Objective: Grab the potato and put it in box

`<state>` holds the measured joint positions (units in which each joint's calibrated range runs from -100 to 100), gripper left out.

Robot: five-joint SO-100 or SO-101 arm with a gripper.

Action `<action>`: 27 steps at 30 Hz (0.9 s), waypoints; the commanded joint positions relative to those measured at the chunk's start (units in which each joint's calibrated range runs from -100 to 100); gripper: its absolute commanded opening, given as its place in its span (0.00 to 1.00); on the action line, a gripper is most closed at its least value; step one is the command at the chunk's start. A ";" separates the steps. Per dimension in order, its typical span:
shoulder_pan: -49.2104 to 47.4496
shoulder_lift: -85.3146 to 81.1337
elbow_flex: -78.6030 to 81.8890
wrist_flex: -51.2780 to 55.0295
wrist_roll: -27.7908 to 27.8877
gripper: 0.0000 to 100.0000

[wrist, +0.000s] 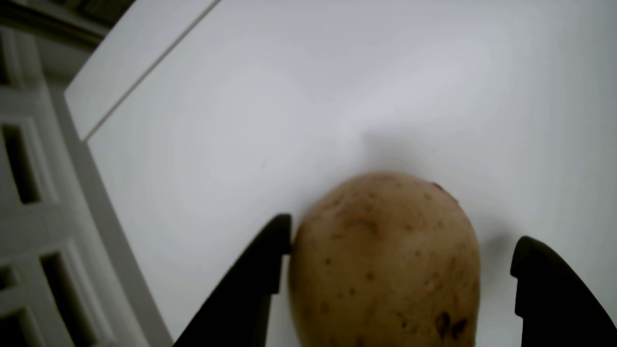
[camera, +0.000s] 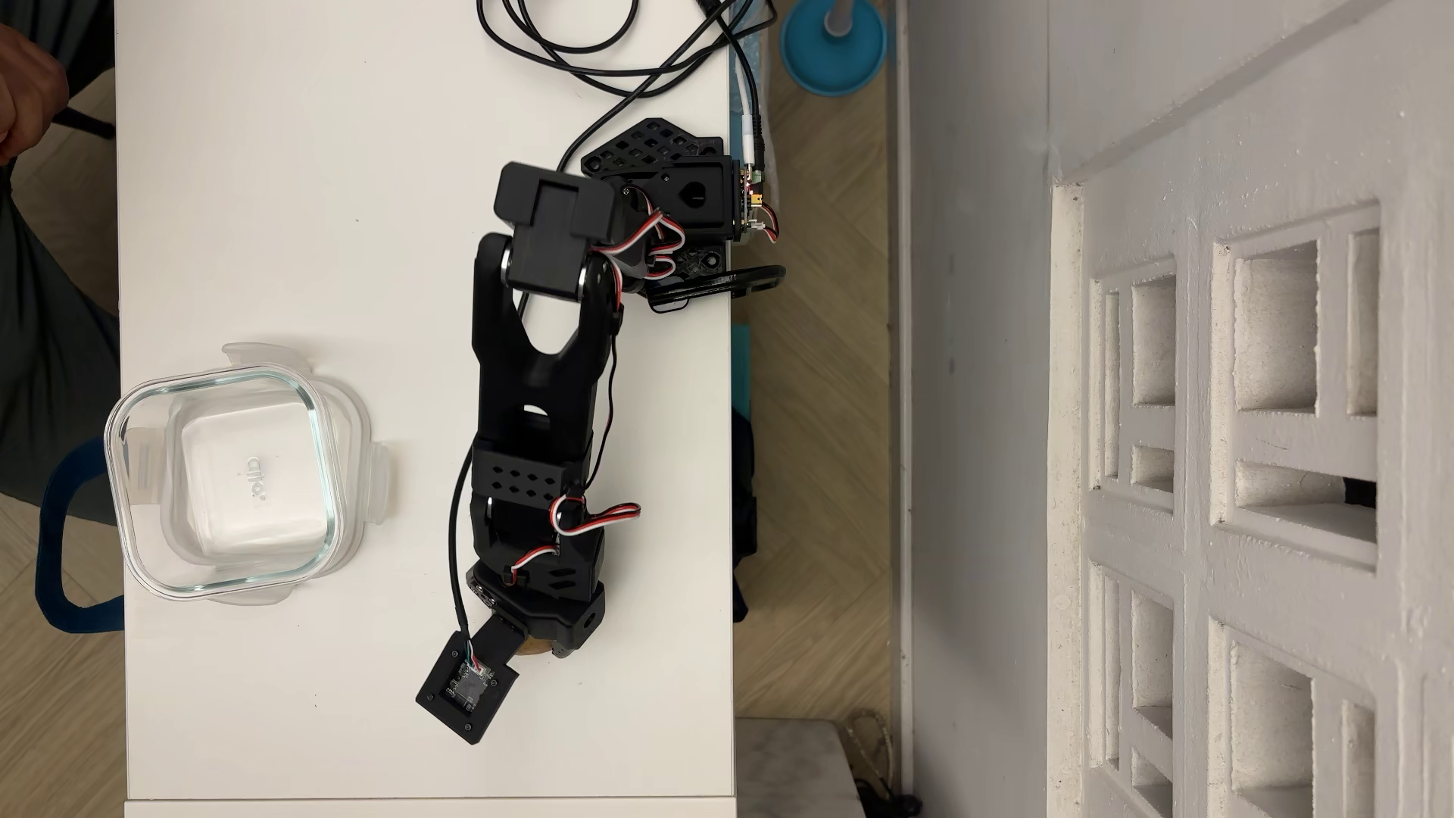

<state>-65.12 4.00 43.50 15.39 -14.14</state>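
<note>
Wrist view: jaws apart around potato [wrist: 384,263] on worktop [wrist: 300,100]; one touching potato's left flank, other just clear on potato's right. Close evenly, avoiding roll.

One camera looks straight down from high above my counter [camera: 315,197]; my wrist camera sits close, sharing that counter [wrist: 300,83].

White table [camera: 315,197] with looped black cables [camera: 566,47] at its top edge — blue round base [camera: 834,47] just beyond.
</note>
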 commanded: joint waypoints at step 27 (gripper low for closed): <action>5.67 -21.52 -3.06 0.74 -2.84 0.03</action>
<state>-63.08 -6.86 41.34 15.03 -15.85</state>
